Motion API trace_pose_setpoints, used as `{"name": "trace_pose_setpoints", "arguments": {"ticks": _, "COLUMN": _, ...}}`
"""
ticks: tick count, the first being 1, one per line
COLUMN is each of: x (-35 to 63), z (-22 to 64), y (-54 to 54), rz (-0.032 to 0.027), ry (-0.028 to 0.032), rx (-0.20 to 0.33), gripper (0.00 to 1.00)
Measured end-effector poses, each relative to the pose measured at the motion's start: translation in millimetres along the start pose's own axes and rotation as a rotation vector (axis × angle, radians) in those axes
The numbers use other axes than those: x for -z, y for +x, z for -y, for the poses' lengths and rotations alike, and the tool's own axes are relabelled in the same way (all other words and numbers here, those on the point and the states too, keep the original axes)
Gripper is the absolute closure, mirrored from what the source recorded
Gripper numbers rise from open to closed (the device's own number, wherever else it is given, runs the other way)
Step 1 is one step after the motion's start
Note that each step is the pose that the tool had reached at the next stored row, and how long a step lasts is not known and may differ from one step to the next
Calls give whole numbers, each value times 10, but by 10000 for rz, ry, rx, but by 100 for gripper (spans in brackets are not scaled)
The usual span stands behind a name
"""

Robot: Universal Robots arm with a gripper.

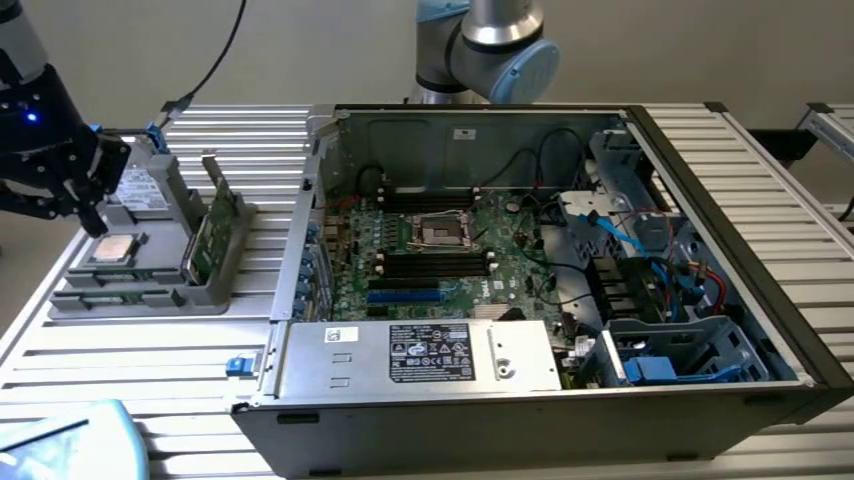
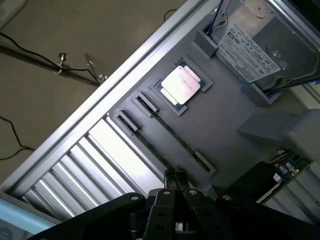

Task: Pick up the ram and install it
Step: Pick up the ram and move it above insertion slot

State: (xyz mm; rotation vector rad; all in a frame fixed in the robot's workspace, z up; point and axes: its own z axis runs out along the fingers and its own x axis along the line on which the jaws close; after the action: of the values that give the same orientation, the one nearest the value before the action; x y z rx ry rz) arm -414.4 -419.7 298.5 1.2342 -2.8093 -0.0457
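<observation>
Jaws: the gripper [image 2: 173, 176] has its jaws pressed fully together, with no gap at the tips. In the exterior view the gripper [image 1: 91, 222] hangs over the parts tray, well apart from the computer case.
Held: nothing can be made out between the tips. They do not nip the edge below them.
Ram: I take the ram [image 2: 150, 147] to be the thin dark strip standing on edge between two end holders in the tray, running straight in under the fingertips. Little green shows, so this is a judgement.
Beside it: a second, similar dark strip lies parallel in the neighbouring holders. The square silver processor [image 2: 181, 85] is just past that one.
Tray: the grey tray [image 2: 220, 125] also carries a hard drive [image 2: 260, 45] and, in the exterior view, an upright green card [image 1: 214, 235].
Bench: the ribbed metal bench [image 1: 134, 370] carries both the tray and the open computer case [image 1: 747, 200], whose dark memory slots [image 1: 434, 265] lie beside the processor socket.
Handling: probably light, stiff along its length, thin and easily cracked if twisted, with delicate chips and contacts.
Where to hold: across the two flat faces at mid-length on the top edge, kept square to the slot so it does not tilt.
</observation>
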Motion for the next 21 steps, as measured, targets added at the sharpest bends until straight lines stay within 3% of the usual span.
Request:
{"name": "trace_pose_setpoints", "arguments": {"ticks": 11, "x": -77, "z": 5, "y": -4, "rz": -66, "ry": 67, "rx": 2011, "gripper": 89}}
{"name": "trace_pose_setpoints", "arguments": {"ticks": 21, "x": -155, "z": 9, "y": -9, "rz": -66, "ry": 83, "rx": 3819, "gripper": 89}}
